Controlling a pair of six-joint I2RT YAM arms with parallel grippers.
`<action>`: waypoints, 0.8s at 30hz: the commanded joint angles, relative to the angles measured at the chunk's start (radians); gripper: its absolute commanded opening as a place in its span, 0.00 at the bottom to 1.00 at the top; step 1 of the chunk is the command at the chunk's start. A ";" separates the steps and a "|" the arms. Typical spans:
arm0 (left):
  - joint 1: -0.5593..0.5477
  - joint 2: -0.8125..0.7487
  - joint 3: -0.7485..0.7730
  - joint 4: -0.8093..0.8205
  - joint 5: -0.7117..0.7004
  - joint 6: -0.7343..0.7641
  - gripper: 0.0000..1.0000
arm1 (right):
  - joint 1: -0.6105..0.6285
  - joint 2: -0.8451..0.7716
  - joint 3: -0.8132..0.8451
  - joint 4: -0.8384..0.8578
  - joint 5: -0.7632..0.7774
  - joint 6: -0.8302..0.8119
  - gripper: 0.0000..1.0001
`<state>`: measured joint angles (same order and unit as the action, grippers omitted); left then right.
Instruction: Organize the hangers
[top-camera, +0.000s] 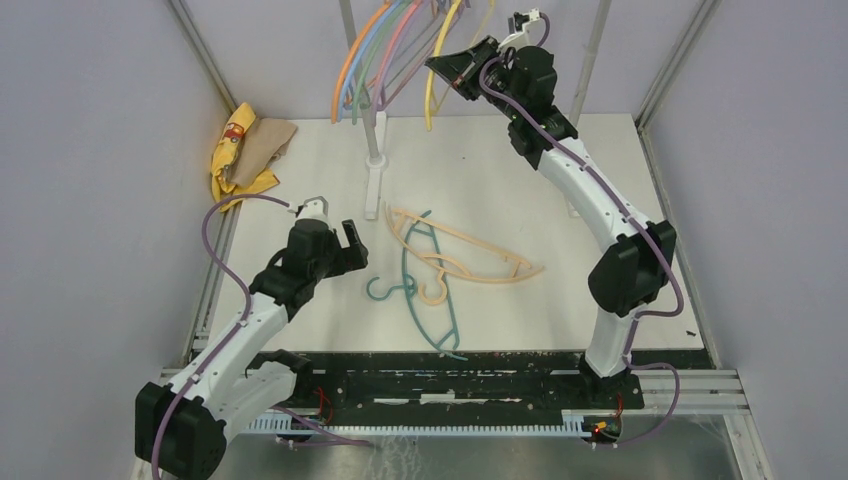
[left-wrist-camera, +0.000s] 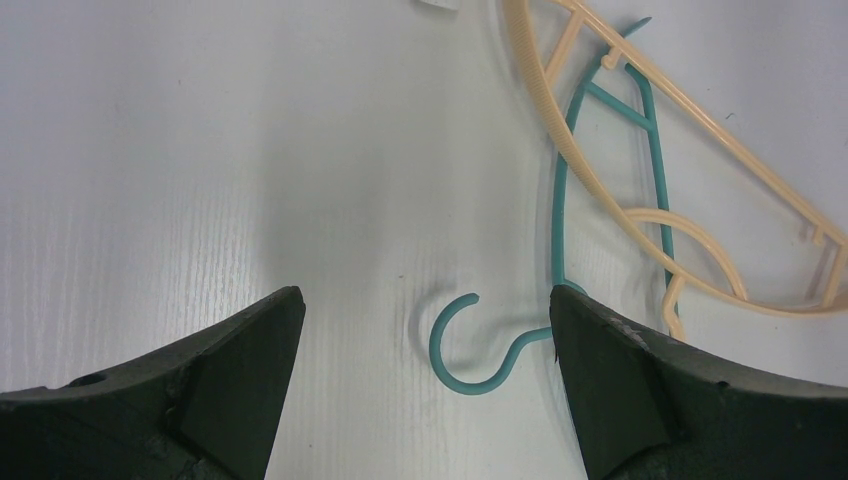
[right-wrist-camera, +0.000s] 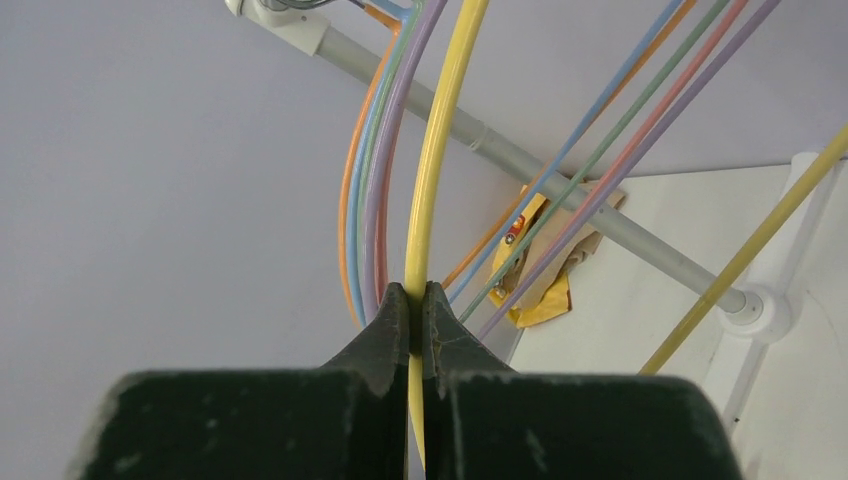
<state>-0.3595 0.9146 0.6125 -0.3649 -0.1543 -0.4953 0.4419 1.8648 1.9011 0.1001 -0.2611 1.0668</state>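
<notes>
Hangers (top-camera: 385, 60) in orange, blue, green, pink and purple hung bunched on the rail (right-wrist-camera: 520, 165) at the back. The yellow hanger (right-wrist-camera: 440, 150) hung just beside them, its thin bar running between the fingers of your right tool (right-wrist-camera: 415, 300), which had clamped fully down on it. Its hook was out of frame, so I cannot tell whether it had seated on the rail.

2 colours were left on the bench (top-camera: 500, 160): the teal hanger (left-wrist-camera: 563, 200) and peach hanger (left-wrist-camera: 700, 110) lay crossed, the peach over the teal. I could not tell whether the peach was 1 piece or 2. Your left tool (left-wrist-camera: 427, 295) hovered low over them, spread wide and gripping nothing, with the teal hook between its fingers in the wrist view. A yellow cloth (top-camera: 240, 150) lay at the far left edge.

The step in hand looked like hanging the yellow one:
- Keep the pinch firm, since the bar is thin and could swivel.
- Bring the hook over the rail and let it bear weight before you release.
- Draw back straight, clear of the neighbouring bars.

For the teal one, take the neck beside the hook and lift slowly so the peach slides off rather than riding up.
</notes>
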 joint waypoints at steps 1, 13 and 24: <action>0.004 -0.022 0.038 0.018 -0.014 -0.005 0.99 | -0.003 0.010 0.074 0.087 -0.007 0.034 0.01; 0.004 -0.035 0.028 0.011 -0.018 -0.011 0.99 | 0.029 0.125 0.161 -0.031 -0.103 0.032 0.01; 0.004 -0.031 0.021 0.018 -0.014 -0.016 0.99 | 0.052 0.097 0.098 -0.069 -0.121 -0.019 0.20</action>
<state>-0.3595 0.8970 0.6125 -0.3660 -0.1551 -0.4957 0.4854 1.9797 2.0304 0.0765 -0.3592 1.0794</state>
